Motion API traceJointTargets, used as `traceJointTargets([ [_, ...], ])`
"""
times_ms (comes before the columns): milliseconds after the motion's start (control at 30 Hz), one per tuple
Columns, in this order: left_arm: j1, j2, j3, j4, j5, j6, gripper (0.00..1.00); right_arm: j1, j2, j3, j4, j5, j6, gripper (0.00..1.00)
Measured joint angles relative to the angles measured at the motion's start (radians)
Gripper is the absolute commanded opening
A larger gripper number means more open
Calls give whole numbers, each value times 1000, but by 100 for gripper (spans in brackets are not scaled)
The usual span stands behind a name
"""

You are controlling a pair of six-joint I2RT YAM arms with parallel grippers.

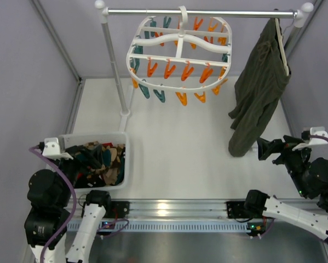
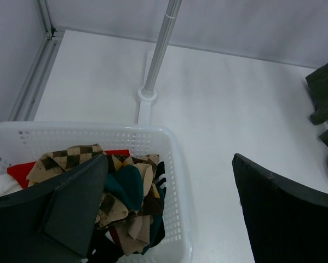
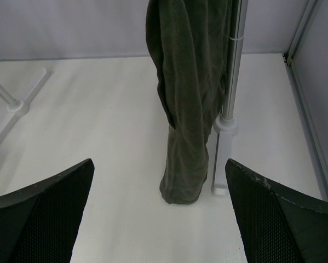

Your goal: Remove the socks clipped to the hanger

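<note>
The left end effector (image 2: 169,159) gapes wide and empty above the white basket (image 2: 172,142) at the near left of the worktop (image 1: 191,148). The right end effector (image 3: 159,164), equally spread and empty, faces the olive garment (image 3: 185,98). The socks (image 2: 125,186) lie heaped in the basket, pointing no single way. Beyond, the hanger (image 1: 181,38) hangs from the rail (image 1: 235,13), its oval running left to right.

Hanger (image 1: 181,38): white frame. I note its clips in two colours, orange clips (image 1: 186,71) and dark teal clips (image 1: 144,89). Socks (image 2: 125,186): tan-and-brown argyle diamonds, plain teal, plain brown. Red cloth (image 2: 21,170) beside them. Basket (image 2: 174,164): white lattice. Garment (image 3: 185,98): plain olive green. My left gripper (image 2: 170,160) and right gripper (image 3: 159,161): black, with finely meshed inner faces. Table (image 1: 180,148): white.
</note>
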Motion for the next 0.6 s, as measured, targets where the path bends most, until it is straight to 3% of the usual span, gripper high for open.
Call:
traceJointTargets([
  [600,-51,-62,-66,1,6,32,99,0,50,0,-51,6,11,99],
])
